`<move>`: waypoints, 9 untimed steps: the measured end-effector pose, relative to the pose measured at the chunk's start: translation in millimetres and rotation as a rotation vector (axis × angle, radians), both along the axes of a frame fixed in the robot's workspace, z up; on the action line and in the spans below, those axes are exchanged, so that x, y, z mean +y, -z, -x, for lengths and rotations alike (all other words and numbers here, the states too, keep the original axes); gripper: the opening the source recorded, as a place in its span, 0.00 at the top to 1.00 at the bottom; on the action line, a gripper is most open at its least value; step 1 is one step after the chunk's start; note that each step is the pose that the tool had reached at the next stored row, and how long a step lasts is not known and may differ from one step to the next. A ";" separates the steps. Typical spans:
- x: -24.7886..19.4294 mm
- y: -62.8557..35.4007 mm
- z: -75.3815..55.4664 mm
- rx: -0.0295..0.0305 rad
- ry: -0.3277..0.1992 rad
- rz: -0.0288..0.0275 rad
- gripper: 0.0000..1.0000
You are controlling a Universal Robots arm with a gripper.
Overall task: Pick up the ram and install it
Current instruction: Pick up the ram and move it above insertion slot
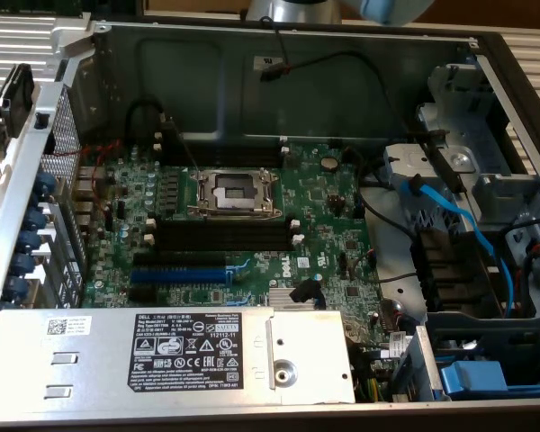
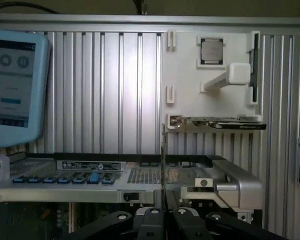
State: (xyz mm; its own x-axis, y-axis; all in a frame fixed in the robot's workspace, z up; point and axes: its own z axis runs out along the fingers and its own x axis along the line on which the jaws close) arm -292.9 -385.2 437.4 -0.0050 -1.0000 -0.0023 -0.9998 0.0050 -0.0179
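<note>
The gripper [image 2: 164, 202] is closed on the ram [image 2: 163, 160]. The wrist view shows the ram edge-on as a thin upright strip rising from between the fingers. Behind it hangs a white holder [image 2: 185, 75] carrying a processor [image 2: 211, 51], with a card [image 2: 220, 123] lying flat just under it. A blue-framed pendant [image 2: 12, 80] with a lit screen stands well off to the side of the holder.

In the exterior view the open case [image 1: 207, 81] holds the green motherboard [image 1: 333, 207]. The bare socket [image 1: 234, 191] sits mid-frame. Black memory slots [image 1: 220, 234] lie just below it, and the blue slot [image 1: 178, 273] lies lower left of those. A blue cable [image 1: 450, 216] runs down the exterior view's right side, over the drive bays. The power supply [image 1: 315, 360] fills the lower left of the frame, and its black label [image 1: 198, 355] reads DELL. The rest of the print is too small to read. A piece of the arm [image 1: 288, 11] shows at the top edge.
</note>
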 end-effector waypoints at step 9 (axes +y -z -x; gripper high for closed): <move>-4.8 -15.2 -34.0 0.0000 0.000 0.0000 0.88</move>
